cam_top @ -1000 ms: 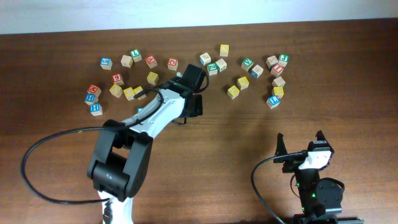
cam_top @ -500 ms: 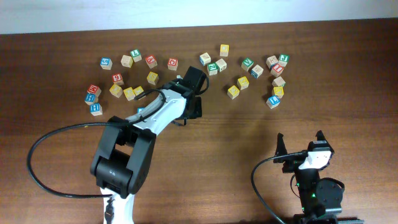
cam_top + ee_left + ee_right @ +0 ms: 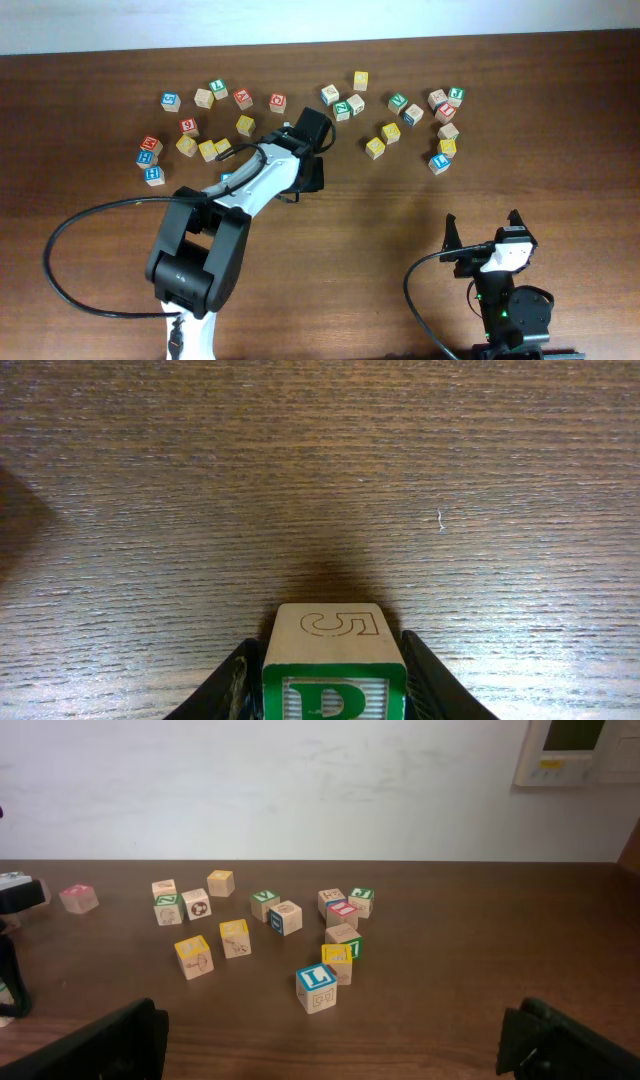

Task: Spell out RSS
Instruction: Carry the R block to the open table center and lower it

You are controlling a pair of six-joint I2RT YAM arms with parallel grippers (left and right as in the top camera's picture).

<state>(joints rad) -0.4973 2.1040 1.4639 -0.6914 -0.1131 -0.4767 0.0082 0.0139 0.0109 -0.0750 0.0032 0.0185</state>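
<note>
Bracketing the green-R cube (image 3: 333, 630) with the left hand (image 3: 330, 685), fingers close on both sides; not showing whether gripping or just clear. Sitting mid-width on the worktop (image 3: 300, 460), toward its far edge, near the scattered cubes (image 3: 245, 125). Spreading wide and carrying nothing: right hand (image 3: 335, 1045), by the near right corner.
</note>
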